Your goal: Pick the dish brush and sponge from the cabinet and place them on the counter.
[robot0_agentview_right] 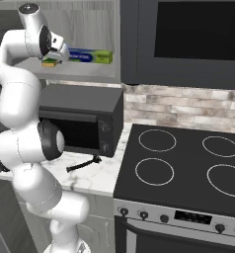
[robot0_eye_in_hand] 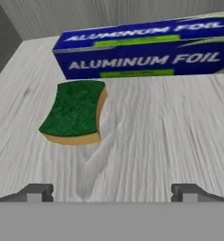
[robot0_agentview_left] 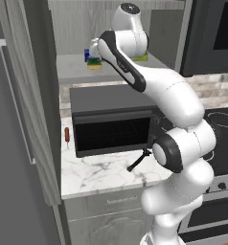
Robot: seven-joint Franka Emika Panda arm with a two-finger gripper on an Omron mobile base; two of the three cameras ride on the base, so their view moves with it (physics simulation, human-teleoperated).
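While the hand [robot0_eye_in_hand: 112, 192] gapes empty, "ALUMINUM FOIL" box [robot0_eye_in_hand: 147, 47] lies behind the sponge [robot0_eye_in_hand: 74, 112]

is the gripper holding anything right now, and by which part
Nothing is held: the gripper is open above the cabinet shelf, short of the sponge.

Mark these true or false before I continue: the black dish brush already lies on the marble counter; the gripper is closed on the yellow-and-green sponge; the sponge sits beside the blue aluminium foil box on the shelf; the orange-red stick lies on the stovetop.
1. The thin black dish brush lies on the white marble counter: true.
2. The gripper is closed on the yellow sponge with the green top: false; it is open, short of the sponge.
3. The sponge sits beside the blue aluminium foil box on the pale cabinet shelf: true.
4. The small orange-red stick lies on the stovetop: false; it lies on the counter, left of the black toaster oven.
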